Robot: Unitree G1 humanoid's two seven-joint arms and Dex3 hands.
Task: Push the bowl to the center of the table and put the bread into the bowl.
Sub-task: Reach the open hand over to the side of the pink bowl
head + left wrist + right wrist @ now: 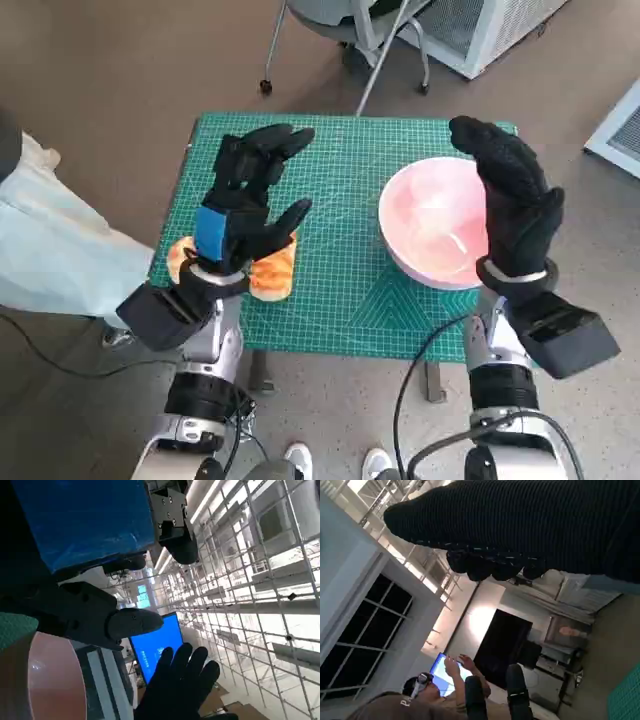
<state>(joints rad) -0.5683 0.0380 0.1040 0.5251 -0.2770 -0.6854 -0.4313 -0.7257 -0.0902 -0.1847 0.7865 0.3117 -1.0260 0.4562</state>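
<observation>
A pink bowl [432,222] sits on the right half of the green cutting mat [340,170]; its rim also shows in the left wrist view [50,680]. The bread [272,272], orange-brown, lies at the mat's near left, partly hidden under my left hand [245,200]. That hand is raised above it with fingers spread, holding nothing. My right hand [510,195] in the black glove is held upright, fingers apart, over the bowl's right rim. It also appears in the left wrist view [182,680].
The small table carries the mat and ends just beyond its edges. A person's pale trouser leg is at the left. Chair legs [380,50] and a white cabinet [490,30] stand behind the table. A seated person [450,690] shows in the right wrist view.
</observation>
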